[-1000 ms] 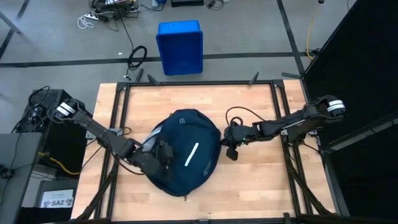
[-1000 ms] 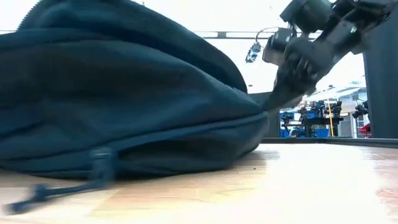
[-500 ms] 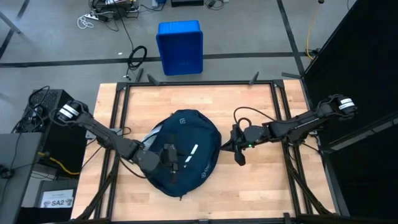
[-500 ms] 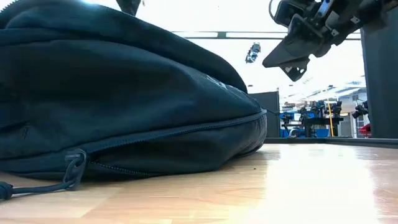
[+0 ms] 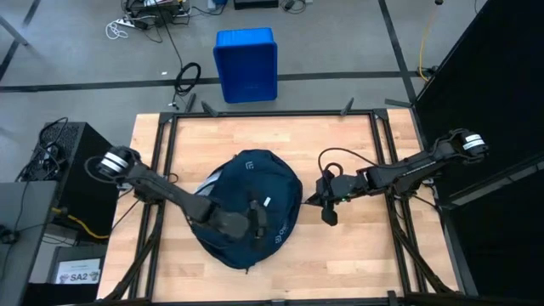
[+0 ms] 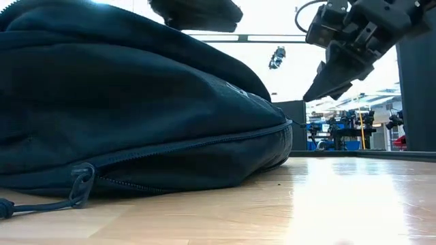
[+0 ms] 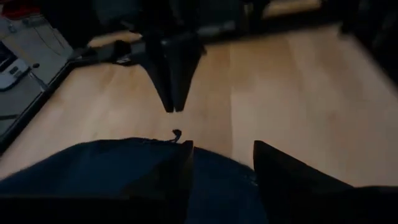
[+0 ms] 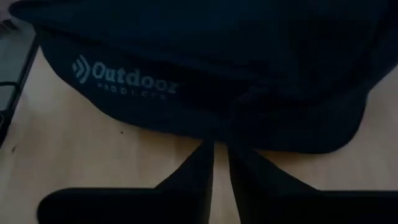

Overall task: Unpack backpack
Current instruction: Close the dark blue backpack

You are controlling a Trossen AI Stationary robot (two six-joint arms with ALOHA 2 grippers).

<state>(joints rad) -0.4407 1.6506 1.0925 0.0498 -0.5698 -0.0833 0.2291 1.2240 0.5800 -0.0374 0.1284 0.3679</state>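
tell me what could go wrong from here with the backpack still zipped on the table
1. The left tool hovers open over the backpack; closing there would likely pinch loose fabric, not a zipper pull.
2. The right tool, nearly shut beside the bag, holds nothing; pulling one-handed may drag the whole bag across the table.
3. The zipper cord lies low at the table-side seam, awkward to reach from above.

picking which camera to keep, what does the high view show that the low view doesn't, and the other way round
Only the high view shows the blue bin on the floor beyond the table, the backpack's white stripe, and the left gripper over the bag's middle. Only the low view shows the zipper line and its cord pull along the bag's side. Both show the backpack, the wooden table and the right gripper raised beside the bag, clear of it.
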